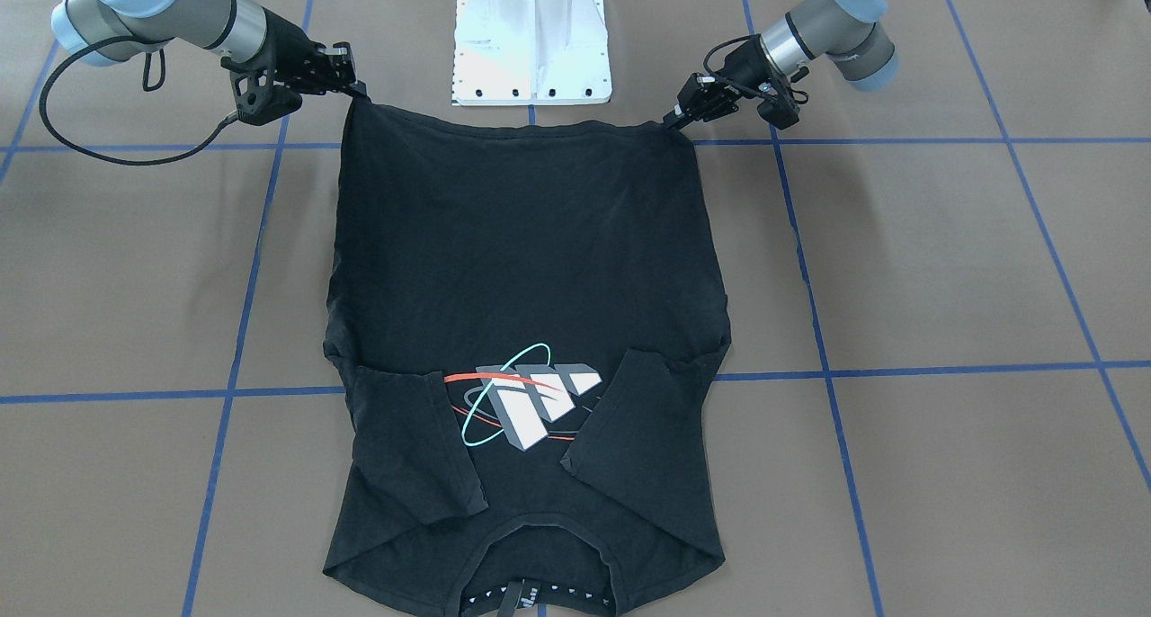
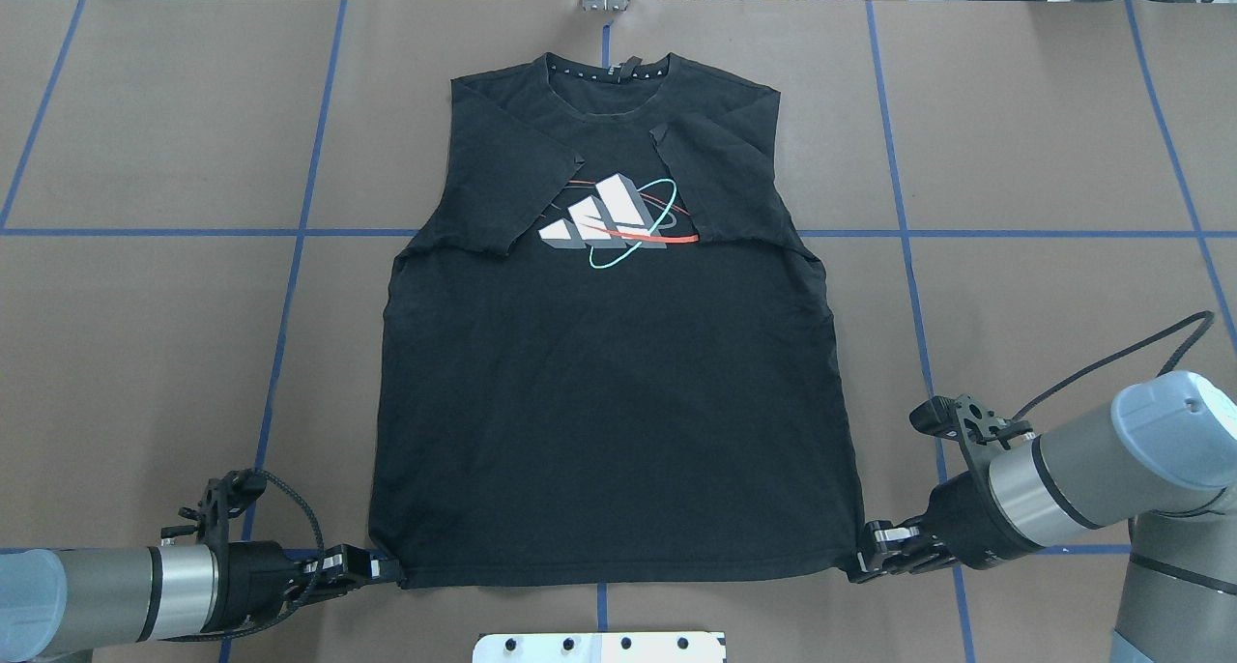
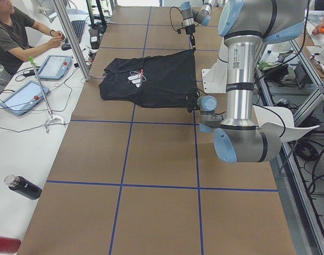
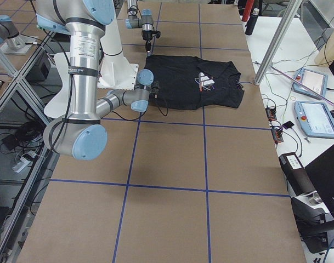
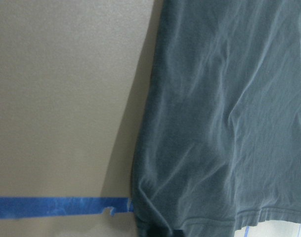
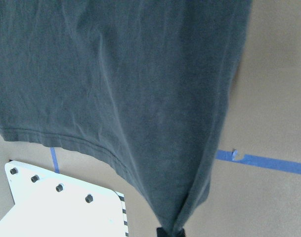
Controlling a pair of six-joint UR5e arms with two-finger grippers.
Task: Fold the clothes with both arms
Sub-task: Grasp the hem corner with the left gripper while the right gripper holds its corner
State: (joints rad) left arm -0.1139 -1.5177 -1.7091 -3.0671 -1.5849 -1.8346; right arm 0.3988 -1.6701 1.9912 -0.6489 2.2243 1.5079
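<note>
Black T-shirt [image 2: 609,421] — flat on your bench [image 2: 145,354], logo [image 2: 614,220] up, collar [image 2: 607,69] far. Left gripper [image 2: 385,570] and right gripper [image 2: 863,557] each clamp one near hem [image 2: 618,580] corner; long axis runs away from both — equal reach.

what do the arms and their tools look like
Both the left arm and right arm are round silver-grey tubes with light-blue joint caps. The left tool and right tool are black and two-fingered, each with a looping black cable.

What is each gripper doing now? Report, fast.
Left gripper: shut on the shirt, hem corner.
Right gripper: shut on the shirt, other hem corner.
</note>
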